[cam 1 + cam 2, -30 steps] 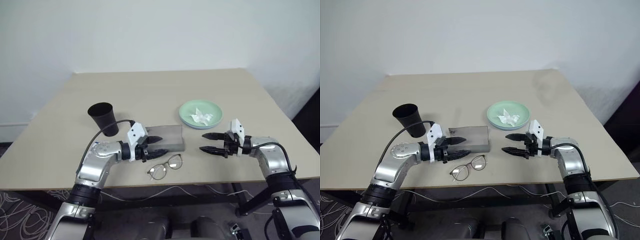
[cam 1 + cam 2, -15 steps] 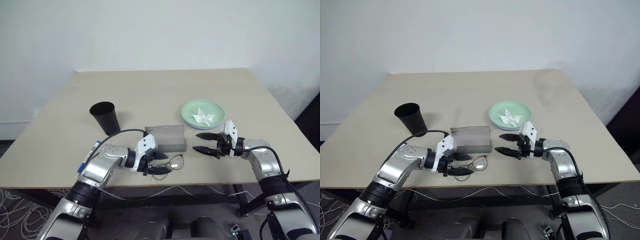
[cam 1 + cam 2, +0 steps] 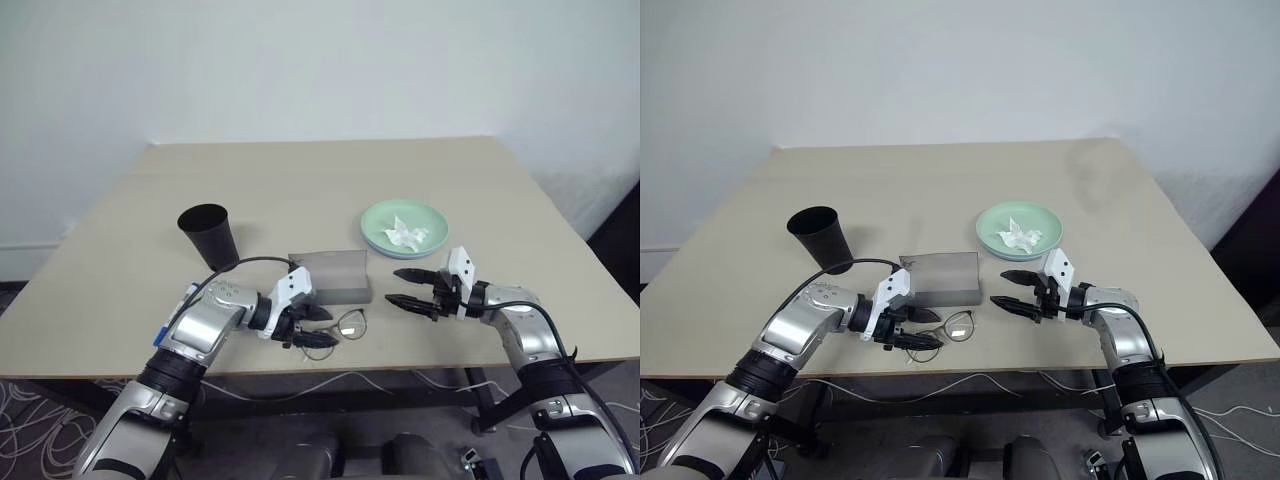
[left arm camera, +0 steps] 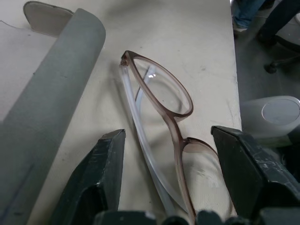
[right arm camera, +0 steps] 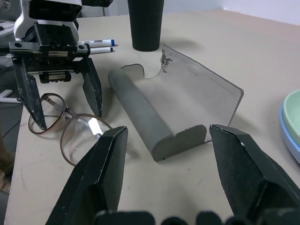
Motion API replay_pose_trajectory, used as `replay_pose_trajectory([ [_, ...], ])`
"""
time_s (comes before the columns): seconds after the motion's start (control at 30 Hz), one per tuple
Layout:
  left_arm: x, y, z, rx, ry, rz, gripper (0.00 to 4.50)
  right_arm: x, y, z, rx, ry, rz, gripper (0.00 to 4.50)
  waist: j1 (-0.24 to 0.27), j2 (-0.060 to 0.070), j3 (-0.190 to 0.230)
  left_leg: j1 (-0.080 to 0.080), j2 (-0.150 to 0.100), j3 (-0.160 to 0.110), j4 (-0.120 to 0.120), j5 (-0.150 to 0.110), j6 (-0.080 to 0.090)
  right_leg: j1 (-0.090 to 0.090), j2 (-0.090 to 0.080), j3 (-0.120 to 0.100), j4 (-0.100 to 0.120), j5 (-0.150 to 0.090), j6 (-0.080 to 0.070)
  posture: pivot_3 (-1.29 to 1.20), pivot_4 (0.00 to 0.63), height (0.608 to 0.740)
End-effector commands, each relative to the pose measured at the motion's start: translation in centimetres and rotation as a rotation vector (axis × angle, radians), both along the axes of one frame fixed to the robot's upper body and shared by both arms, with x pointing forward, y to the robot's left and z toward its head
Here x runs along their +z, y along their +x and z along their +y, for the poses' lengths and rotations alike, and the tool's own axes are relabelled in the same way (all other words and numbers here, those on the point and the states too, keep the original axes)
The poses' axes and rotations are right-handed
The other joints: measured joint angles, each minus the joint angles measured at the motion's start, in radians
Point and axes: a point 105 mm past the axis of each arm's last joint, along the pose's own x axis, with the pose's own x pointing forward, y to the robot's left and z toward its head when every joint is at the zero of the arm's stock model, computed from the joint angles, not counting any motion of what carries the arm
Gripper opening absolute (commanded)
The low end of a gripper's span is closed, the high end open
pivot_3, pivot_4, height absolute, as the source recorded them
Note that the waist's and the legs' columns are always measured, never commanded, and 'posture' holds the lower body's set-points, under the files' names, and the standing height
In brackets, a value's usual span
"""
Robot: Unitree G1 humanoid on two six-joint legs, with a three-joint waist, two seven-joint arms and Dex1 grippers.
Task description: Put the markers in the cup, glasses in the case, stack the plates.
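Left wrist view: left gripper (image 4: 166, 180) straddling the glasses (image 4: 161, 101), jaws apart, one finger each side of the folded frame, nothing pinched yet. Frame's long axis running along the gripper's pointing line, so a squeeze would likely land across bridge and temples. Glasses lying on the table (image 3: 300, 180) at its near edge, just in front of the case (image 3: 330, 275), which sits open with its lid up. Left arm clearly nearer. Right gripper (image 3: 405, 287) hovering spread and empty just right of the case, well placed to steady it. Markers (image 5: 96, 45) beside the cup (image 3: 210, 235), not inside. Plates (image 3: 402, 228) stacked, crumpled paper (image 3: 406, 232) on top. Path from glasses to case unobstructed, apart from the case's rounded front lip.
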Motion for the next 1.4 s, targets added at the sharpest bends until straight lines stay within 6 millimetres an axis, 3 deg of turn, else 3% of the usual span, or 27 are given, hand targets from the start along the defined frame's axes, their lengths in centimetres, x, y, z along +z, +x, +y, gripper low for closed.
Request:
replay_pose_trajectory([
  [0.03,1.3,0.7,-0.5,-0.023,-0.009,-0.052,1.81,1.3,0.1,0.3,0.003,0.012,-0.066,3.05,0.0,0.0,0.0,0.0,0.0,0.0,0.0,0.0,0.0,0.0,0.0,0.0,0.0,0.0,0.0,0.0,0.0,0.738],
  [0.1,1.3,0.8,-0.4,-0.021,-0.006,-0.059,1.11,1.2,0.1,0.3,0.001,0.012,-0.066,3.05,0.0,0.0,0.0,0.0,0.0,0.0,0.0,0.0,0.0,0.0,0.0,0.0,0.0,0.0,0.0,0.0,0.0,0.738],
  [0.5,1.3,0.5,-0.3,-0.022,-0.014,-0.072,1.11,1.0,0.1,0.4,-0.007,0.003,-0.064,3.05,0.0,0.0,0.0,0.0,0.0,0.0,0.0,0.0,0.0,0.0,0.0,0.0,0.0,0.0,0.0,0.0,0.0,0.738],
  [0.63,1.5,0.6,-0.2,-0.017,-0.017,-0.079,0.02,1.0,0.2,0.4,-0.007,0.003,-0.067,3.05,0.0,0.0,0.0,0.0,0.0,0.0,0.0,0.0,0.0,0.0,0.0,0.0,0.0,0.0,0.0,0.0,0.0,0.738],
  [1.03,2.6,0.8,-0.2,-0.03,-0.023,-0.125,0.02,2.3,0.0,-0.6,0.015,0.046,-0.053,3.05,0.0,0.0,0.0,0.0,0.0,0.0,0.0,0.0,0.0,0.001,0.0,0.0,0.0,0.0,0.0,0.0,0.0,0.738],
  [1.4,8.3,2.5,0.0,-0.065,-0.068,-0.305,0.02,2.5,1.2,-2.2,-0.042,0.032,-0.063,3.05,0.0,-0.001,0.0,0.0,0.0,0.0,0.0,0.0,0.0,0.001,0.0,-0.001,0.0,0.0,0.0,0.0,0.0,0.738],
])
